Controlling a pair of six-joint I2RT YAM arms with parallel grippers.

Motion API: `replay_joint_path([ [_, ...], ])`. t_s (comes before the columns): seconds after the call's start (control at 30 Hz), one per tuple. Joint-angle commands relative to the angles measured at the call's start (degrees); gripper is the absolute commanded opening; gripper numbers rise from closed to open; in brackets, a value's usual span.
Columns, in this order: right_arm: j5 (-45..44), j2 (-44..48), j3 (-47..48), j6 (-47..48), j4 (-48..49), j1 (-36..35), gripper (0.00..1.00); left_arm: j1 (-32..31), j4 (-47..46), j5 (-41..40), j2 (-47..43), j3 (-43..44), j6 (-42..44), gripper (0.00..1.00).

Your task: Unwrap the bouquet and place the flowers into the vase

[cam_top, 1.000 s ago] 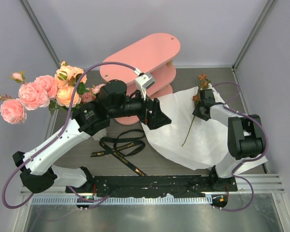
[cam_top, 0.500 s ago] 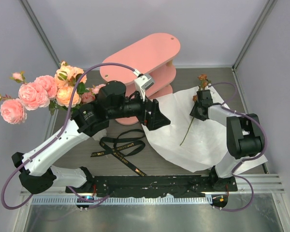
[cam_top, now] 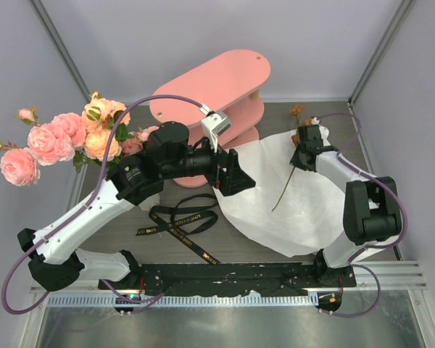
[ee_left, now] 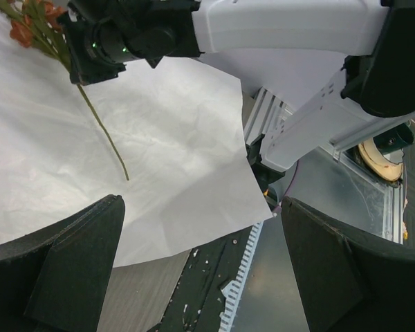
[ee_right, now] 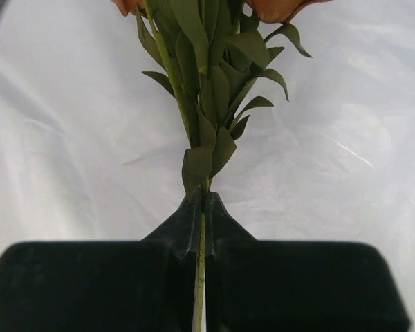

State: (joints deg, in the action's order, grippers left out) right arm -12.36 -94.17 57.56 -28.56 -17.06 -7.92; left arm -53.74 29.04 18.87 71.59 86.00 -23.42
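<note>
R gripper (ee_right: 202, 207) now pinched shut on flower stem (cam_top: 284, 187), moved a bit toward the back vs 1 s ago. The stem's tip is maybe just off the paper (cam_top: 275, 217). L gripper (ee_left: 200, 277) unchanged, wide open & empty; other flowers (cam_top: 58, 138) bunched far left.

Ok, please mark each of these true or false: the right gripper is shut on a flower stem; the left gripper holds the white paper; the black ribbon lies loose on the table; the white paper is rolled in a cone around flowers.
1. The right gripper is shut on a flower stem. True.
2. The left gripper holds the white paper. False: its jaws are wide open and hold nothing.
3. The black ribbon lies loose on the table. True.
4. The white paper is rolled in a cone around flowers. False: it lies spread open on the table.
</note>
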Motion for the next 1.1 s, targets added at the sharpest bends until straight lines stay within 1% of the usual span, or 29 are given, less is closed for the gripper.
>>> replay_joint_path([
  [0.0, -2.7, 10.6, 4.8, 0.5, -1.5, -0.3, 0.01, -0.1, -1.3, 0.1, -0.6, 0.2, 0.0, 1.0],
  [0.07, -0.2, 16.5, 3.4, 1.0, 0.1, -0.3, 0.01, -0.1, -1.1, 0.2, -0.1, 0.3, -0.1, 1.0],
  [0.1, 0.7, 18.7, 2.5, 1.2, 2.8, -0.3, 0.01, -0.1, -1.1, 0.3, -0.1, 0.2, -0.2, 1.0],
  [0.13, 1.7, 23.0, 1.5, 1.4, 4.2, -0.3, 0.01, -0.1, -1.2, 0.3, 0.0, 0.2, -0.2, 1.0],
  [0.23, 6.0, 28.9, -2.4, 2.0, 9.7, -0.3, 0.01, -0.1, -1.5, 0.8, 0.3, 0.2, -0.3, 1.0],
  [0.27, 7.5, 32.3, -4.1, 2.4, 11.2, -0.3, 0.01, -0.1, -1.6, 0.9, 0.4, 0.2, -0.3, 1.0],
  [0.37, 17.8, 38.7, -8.2, 3.8, 19.0, -0.3, 0.01, -0.1, -2.2, 1.3, 0.7, 0.2, -0.6, 1.0],
  [0.4, 24.2, 40.1, -9.2, 4.0, 23.1, -0.3, 0.01, -0.1, -2.6, 1.7, 1.0, 0.3, -0.8, 1.0],
  [0.5, 33.2, 44.3, -11.5, 4.3, 27.2, -0.8, 0.01, -0.1, -3.9, 1.7, 1.1, 0.3, -2.3, 1.0],
  [0.6, 38.3, 46.6, -11.4, 3.2, 27.6, -1.0, 0.01, -0.1, -5.0, 1.8, 1.2, 1.3, -2.7, 1.0],
  [0.63, 41.4, 47.0, -11.3, 2.1, 27.6, -1.1, 0.01, 0.0, -4.9, 1.1, 1.7, 2.3, -2.6, 1.0],
  [0.8, 45.3, 51.1, -12.4, -2.3, 29.4, -2.5, 0.01, 0.0, -4.9, -0.6, 4.3, 5.1, -4.1, 1.0],
  [0.93, 47.2, 54.3, -12.9, -3.6, 28.8, -2.8, 0.01, 0.0, -8.6, -2.2, 5.8, 5.8, -6.5, 1.0],
  [0.97, 48.4, 54.6, -12.7, -3.9, 28.6, -2.8, 0.01, 0.0, -9.5, -2.3, 6.1, 6.1, -7.2, 0.97],
  [1.0, 49.0, 55.1, -12.7, -4.4, 28.4, -2.9, 0.01, 0.0, -10.4, -2.4, 6.4, 6.4, -7.7, 0.87],
  [1.07, 50.0, 56.0, -12.8, -4.8, 28.4, -2.9, 0.01, 0.1, -13.1, -2.0, 7.2, 6.8, -8.7, 0.81],
])
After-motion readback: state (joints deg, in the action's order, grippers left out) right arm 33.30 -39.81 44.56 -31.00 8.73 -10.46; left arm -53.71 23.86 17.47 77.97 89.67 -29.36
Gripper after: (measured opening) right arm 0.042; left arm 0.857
